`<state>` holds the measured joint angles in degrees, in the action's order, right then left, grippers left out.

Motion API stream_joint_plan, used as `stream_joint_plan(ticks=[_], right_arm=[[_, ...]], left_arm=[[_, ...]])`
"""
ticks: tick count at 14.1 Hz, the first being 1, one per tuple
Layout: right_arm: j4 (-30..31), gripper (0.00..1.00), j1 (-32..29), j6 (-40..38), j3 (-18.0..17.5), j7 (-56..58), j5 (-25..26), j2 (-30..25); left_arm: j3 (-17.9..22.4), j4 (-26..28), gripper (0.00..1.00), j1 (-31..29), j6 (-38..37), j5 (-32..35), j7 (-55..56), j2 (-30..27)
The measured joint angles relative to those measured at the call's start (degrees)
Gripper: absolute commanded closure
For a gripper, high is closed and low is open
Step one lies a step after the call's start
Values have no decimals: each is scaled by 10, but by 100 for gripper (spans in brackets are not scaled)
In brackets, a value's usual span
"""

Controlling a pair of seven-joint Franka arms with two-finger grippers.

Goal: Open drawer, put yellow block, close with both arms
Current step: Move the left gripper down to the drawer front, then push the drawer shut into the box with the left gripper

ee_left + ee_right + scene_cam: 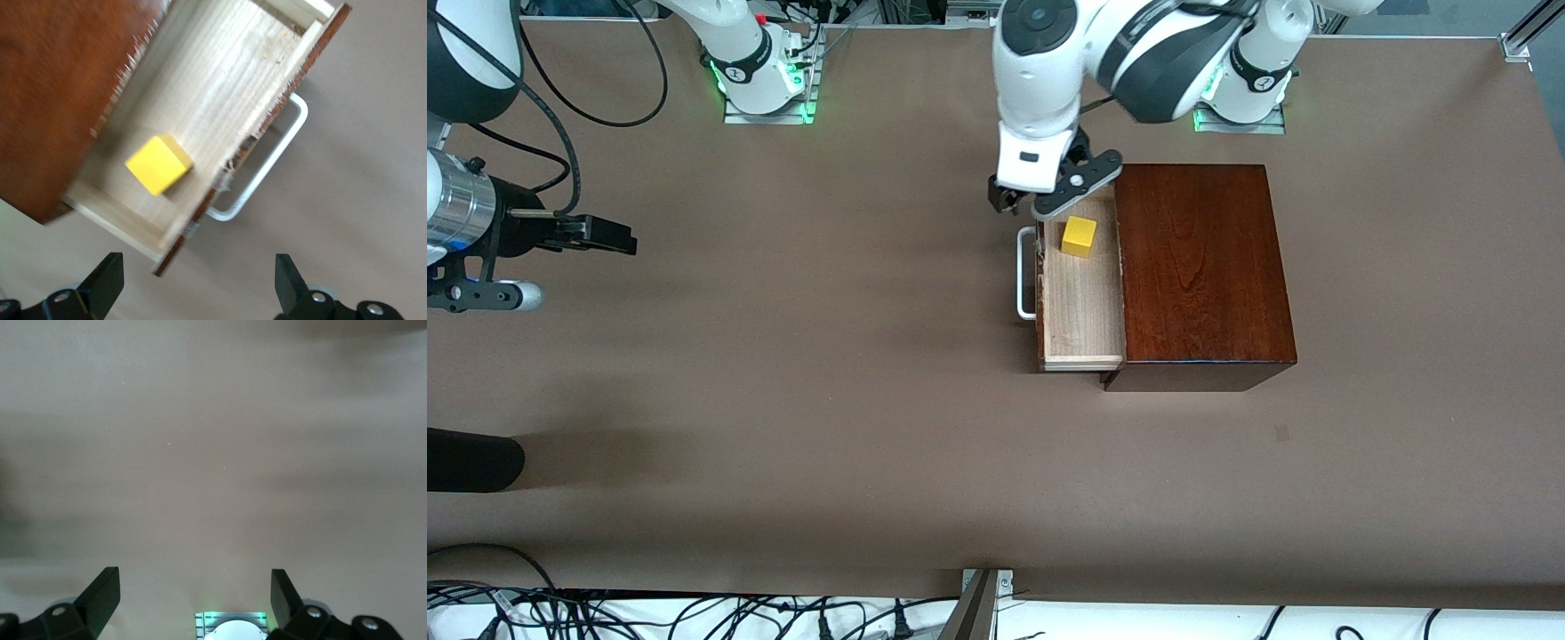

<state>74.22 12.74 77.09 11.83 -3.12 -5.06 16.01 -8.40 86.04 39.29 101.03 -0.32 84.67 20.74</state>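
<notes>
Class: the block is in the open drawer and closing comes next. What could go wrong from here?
1. The left gripper hangs open over the drawer edge near the handle; pushing from there could snag.
2. The block could slide if shoved hard.
3. The box might shift; the right gripper waits away from it.

The box (pixel 1205 267) hides the drawer's (pixel 1080 302) inner end; the left wrist view shows both blurred, the box cropped.

Brown matte table (pixel 783 400) — black cables (pixel 694 613) tangled on a white strip along its near edge.
</notes>
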Motion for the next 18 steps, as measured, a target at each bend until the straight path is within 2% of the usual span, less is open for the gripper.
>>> stream_joint_plan(ticks=[2, 5, 6, 7, 8, 9, 10, 11, 13, 18], right_arm=[[58, 0, -60, 44, -69, 0, 17, -37], [160, 0, -93, 99, -107, 0, 20, -105], [179, 0, -111, 104, -131, 0, 20, -121], [191, 0, -133, 108, -160, 0, 21, -132], [198, 0, -148, 110, -182, 0, 24, -139], [202, 0, -154, 111, -193, 0, 32, -141], [204, 0, -156, 111, -197, 0, 37, -141], [205, 0, -156, 112, -198, 0, 39, -139], [205, 0, -148, 116, -193, 0, 39, -137], [205, 0, -89, 120, -136, -2, 39, -130]], left_arm=[[0, -20, 0, 8, 19, 0, 33, 33], [0, -45, 0, 25, 52, 0, 77, 81], [0, -53, 0, 31, 61, 0, 91, 96], [0, -62, 17, 36, 70, 0, 102, 112], [0, -71, 40, 40, 75, 0, 111, 126], [0, -79, 71, 43, 80, 0, 117, 138], [0, -84, 96, 45, 84, 0, 119, 146], [0, -88, 100, 45, 88, 0, 120, 153], [2, -92, 100, 45, 93, 0, 121, 163], [21, -94, 100, 45, 93, 0, 174, 186]])
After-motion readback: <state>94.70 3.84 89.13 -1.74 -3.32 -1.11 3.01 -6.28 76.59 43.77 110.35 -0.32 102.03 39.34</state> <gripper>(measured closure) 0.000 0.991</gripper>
